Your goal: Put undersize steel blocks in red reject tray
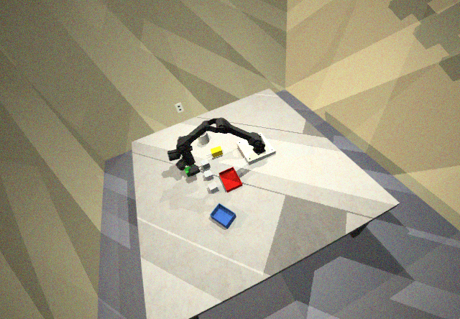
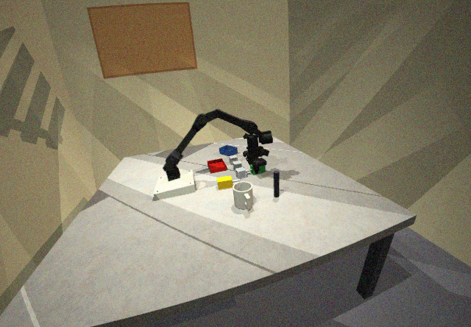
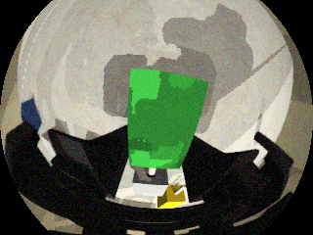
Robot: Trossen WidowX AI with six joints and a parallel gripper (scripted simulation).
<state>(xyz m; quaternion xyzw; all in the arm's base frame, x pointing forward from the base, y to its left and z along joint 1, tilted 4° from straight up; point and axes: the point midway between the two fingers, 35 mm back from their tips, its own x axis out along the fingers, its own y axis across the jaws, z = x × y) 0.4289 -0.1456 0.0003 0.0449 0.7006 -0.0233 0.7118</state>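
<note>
The pincer (image 1: 190,169) (image 2: 257,166) (image 3: 156,128) is gripping the green gauge (image 1: 187,170) (image 2: 258,169) (image 3: 163,117), and the nearest steel block (image 1: 205,165) (image 2: 241,172) is sitting just beside it, towards the arm's base (image 1: 269,151) (image 2: 188,188), so the coming move is probably hinging on that short sideways offset

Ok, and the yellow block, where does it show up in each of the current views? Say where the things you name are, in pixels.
Top: the yellow block (image 1: 216,151) (image 2: 224,183) (image 3: 172,198) is just left of centre, between the arm's white base plate (image 1: 269,151) (image 2: 176,192) and the gripper (image 1: 192,170) (image 2: 258,166) (image 3: 156,128).
Exterior: low centre, beside the grey mug (image 1: 203,138) (image 2: 242,197).
Wrist: bottom, just right of centre, below the green gauge (image 1: 187,169) (image 2: 258,169) (image 3: 163,117).
Shared landmark: that green gauge.
</note>
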